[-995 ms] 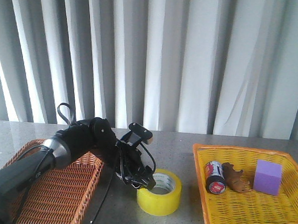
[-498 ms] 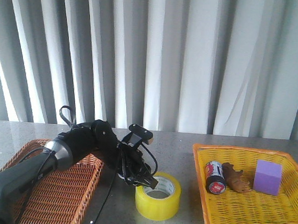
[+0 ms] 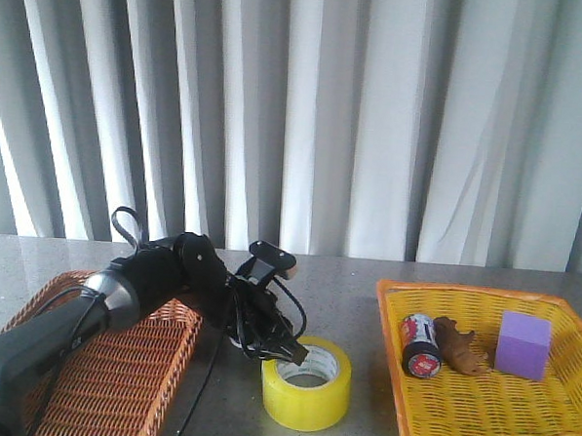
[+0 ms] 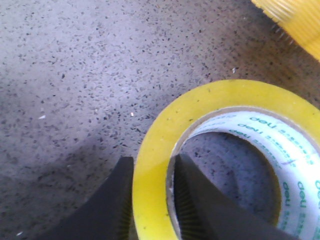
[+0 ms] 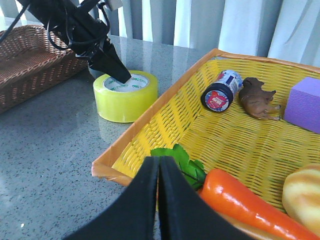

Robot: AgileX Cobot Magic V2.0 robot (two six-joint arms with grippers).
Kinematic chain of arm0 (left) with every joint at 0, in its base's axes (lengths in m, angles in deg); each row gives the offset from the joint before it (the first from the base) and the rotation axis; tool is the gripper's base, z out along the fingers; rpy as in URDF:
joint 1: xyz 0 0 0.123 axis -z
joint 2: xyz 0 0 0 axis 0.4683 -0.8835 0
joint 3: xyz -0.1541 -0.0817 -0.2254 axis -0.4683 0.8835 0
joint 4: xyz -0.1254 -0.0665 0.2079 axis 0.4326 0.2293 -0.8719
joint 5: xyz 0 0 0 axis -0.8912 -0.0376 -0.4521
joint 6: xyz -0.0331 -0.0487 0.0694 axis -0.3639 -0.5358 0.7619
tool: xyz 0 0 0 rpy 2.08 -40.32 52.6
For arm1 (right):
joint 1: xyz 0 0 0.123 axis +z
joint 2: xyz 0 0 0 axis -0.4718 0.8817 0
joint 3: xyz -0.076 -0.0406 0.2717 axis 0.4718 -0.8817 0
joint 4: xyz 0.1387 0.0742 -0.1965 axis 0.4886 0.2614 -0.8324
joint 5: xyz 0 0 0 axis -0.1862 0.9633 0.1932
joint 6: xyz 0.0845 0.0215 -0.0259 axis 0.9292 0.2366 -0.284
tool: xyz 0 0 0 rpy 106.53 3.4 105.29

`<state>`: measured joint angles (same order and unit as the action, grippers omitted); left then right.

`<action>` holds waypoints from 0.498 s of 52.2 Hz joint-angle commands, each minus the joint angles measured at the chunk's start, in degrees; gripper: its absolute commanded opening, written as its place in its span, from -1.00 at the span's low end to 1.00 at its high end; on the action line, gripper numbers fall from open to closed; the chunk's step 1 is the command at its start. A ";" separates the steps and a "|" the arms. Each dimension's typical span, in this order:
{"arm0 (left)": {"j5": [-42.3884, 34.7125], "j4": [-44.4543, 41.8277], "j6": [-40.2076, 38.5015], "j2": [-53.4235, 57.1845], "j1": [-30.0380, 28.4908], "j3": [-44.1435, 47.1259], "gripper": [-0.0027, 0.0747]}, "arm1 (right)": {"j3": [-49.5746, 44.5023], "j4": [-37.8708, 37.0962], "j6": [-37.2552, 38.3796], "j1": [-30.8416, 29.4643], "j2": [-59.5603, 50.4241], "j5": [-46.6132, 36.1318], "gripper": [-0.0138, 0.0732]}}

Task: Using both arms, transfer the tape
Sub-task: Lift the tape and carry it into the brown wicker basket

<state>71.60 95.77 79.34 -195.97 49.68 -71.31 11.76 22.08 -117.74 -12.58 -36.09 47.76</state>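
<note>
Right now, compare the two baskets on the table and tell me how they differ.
The brown wicker basket sits on the left under the left arm and looks dark reddish-brown; the yellow basket sits on the right and is bright yellow with an orange rim. The yellow basket holds a can, toy animal and purple block; nothing shows inside the brown one. Both are woven and shallow.

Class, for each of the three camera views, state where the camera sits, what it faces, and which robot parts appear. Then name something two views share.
Front view: looks forward over the table; shows the left arm reaching the tape, between two baskets.
Left wrist view: on the left wrist, looking down; left tool straddles the tape's wall.
Right wrist view: on the right wrist, over the yellow basket; right tool shut, empty.
Shared: all three show the tape.
</note>
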 commanded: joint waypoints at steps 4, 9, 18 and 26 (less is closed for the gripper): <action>-3.16 6.38 -0.44 7.03 0.18 -1.64 -0.95 | 1.63 0.37 -0.27 -0.15 0.13 -3.44 -0.69; -3.34 6.38 -0.44 9.72 0.04 -1.64 -0.95 | 1.63 0.37 -0.27 -0.15 0.13 -3.44 -0.69; -3.12 5.80 -0.02 15.63 -0.01 -1.64 -0.95 | 1.63 0.37 -0.43 -0.15 0.13 -3.43 -0.69; 0.49 0.63 -0.65 21.17 -1.21 -1.44 -0.95 | 1.63 0.37 -0.60 -0.15 0.13 -3.43 -0.69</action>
<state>72.75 96.69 79.49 -182.13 49.62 -70.99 11.76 22.08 -117.74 -12.58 -36.09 47.71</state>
